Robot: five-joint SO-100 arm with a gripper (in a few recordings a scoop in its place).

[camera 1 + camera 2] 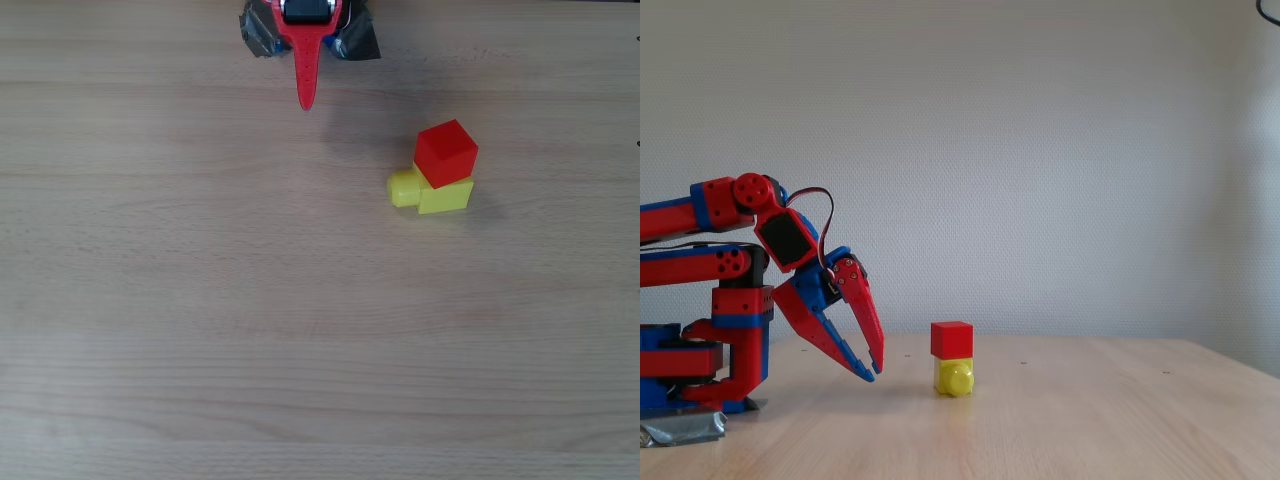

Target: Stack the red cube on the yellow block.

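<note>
one red cube (446, 152), one yellow block (440, 193) with a single round stud, one red-and-blue arm (730, 300) with one gripper (873, 368) of two fingers, one wooden table (250, 330), two patches of tape (262, 35).

A pale wood-grain tabletop (200, 330) is showing a smooth, matt surface. The red cube (446, 152) and the yellow block (440, 194) are looking like smooth matt plastic. The end effector (875, 368) is showing glossy red and blue plastic, while crinkled grey tape (685, 429) is shining at the arm's base.
</note>
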